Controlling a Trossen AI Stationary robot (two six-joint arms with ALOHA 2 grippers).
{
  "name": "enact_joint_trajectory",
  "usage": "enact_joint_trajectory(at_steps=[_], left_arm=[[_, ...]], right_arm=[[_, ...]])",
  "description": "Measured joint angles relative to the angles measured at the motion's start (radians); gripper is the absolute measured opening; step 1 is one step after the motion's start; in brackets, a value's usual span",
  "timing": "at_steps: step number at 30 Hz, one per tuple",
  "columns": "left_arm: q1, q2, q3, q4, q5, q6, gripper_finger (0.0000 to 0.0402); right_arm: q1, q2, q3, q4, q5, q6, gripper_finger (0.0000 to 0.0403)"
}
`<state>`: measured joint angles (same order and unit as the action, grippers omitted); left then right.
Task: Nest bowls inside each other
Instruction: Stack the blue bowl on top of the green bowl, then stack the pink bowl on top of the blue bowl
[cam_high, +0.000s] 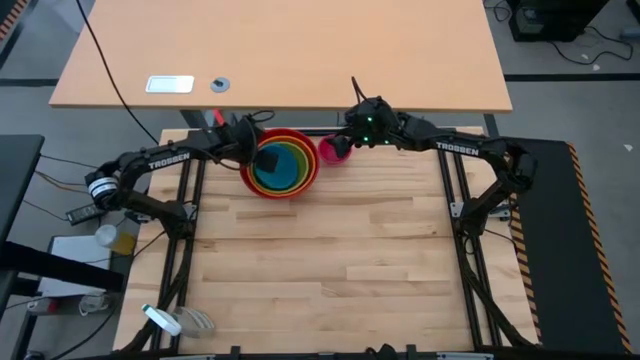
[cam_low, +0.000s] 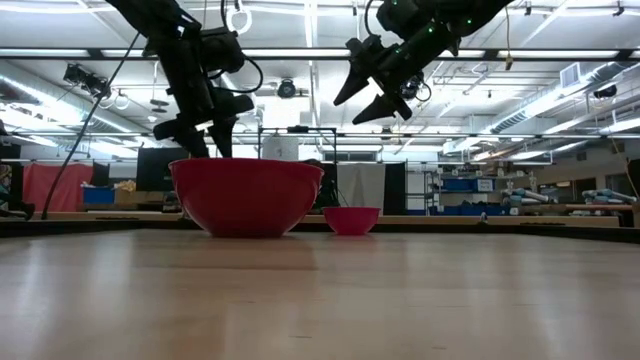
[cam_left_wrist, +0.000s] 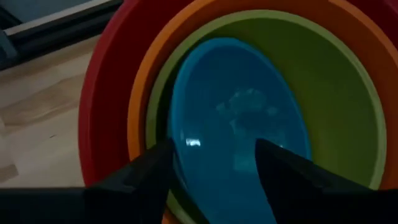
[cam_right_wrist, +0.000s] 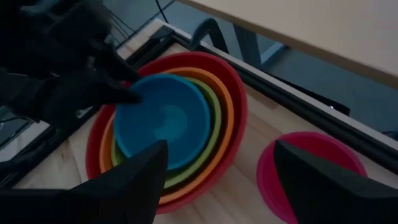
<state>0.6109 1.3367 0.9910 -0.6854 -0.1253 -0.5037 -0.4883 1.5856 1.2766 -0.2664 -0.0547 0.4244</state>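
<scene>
The red bowl (cam_high: 249, 180) stands on the wooden table near its far edge, with the orange (cam_right_wrist: 229, 118), yellow-green (cam_left_wrist: 336, 93) and blue (cam_right_wrist: 165, 121) bowls inside it. The blue bowl lies off-centre, shifted toward the left arm. My left gripper (cam_left_wrist: 214, 155) is open just above this stack, slanting down over the blue bowl's rim. The small pink bowl (cam_high: 332, 151) stands on its base just right of the stack. My right gripper (cam_low: 357, 108) hangs open, well above the pink bowl, with nothing between its fingers. My left gripper stands open astride the blue bowl's rim (cam_left_wrist: 177, 134) on the side toward the left arm, one finger (cam_left_wrist: 152, 165) outside the bowl and one (cam_left_wrist: 277, 162) over its hollow, slanting down from the table's left. Whether either finger touches the rim, I cannot tell.
A tan desk (cam_high: 300, 50) with a white object (cam_high: 170, 84) lies beyond the far edge. Black frame rails (cam_high: 185, 230) run along both sides of the table. Bare wood (cam_high: 320, 270) stretches from the bowls to the near edge. Small objects (cam_high: 175, 320) lie at the near left corner.
</scene>
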Motion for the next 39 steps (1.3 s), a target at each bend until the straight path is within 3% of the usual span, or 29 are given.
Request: enact_joint_trajectory(at_steps=[9, 15, 19, 25, 31, 39], left_arm=[[-0.036, -0.024, 0.041, -0.115, -0.085, 0.079, 0.0208], [-0.055, -0.015, 0.03, -0.252, -0.236, 0.159, 0.0194], [-0.052, -0.015, 0.03, -0.253, -0.248, 0.212, 0.0194], [-0.067, -0.031, 0.054, -0.232, -0.247, 0.187, 0.0194], [-0.135, -0.117, 0.063, -0.082, -0.191, 0.158, 0.0194], [-0.268, -0.161, 0.063, 0.091, -0.204, 0.209, 0.0194]], right_arm=[[-0.035, 0.0, -0.014, -0.067, 0.0, -0.008, 0.0296], [-0.052, 0.0, -0.014, -0.073, 0.0, -0.015, 0.0296], [-0.052, 0.0, -0.014, -0.067, 0.0, -0.016, 0.0296], [-0.052, 0.0, -0.014, -0.075, 0.0, -0.001, 0.0295], [-0.058, 0.017, -0.014, -0.099, 0.01, -0.004, 0.0287], [-0.115, 0.145, -0.015, -0.107, 0.04, -0.024, 0.0285]])
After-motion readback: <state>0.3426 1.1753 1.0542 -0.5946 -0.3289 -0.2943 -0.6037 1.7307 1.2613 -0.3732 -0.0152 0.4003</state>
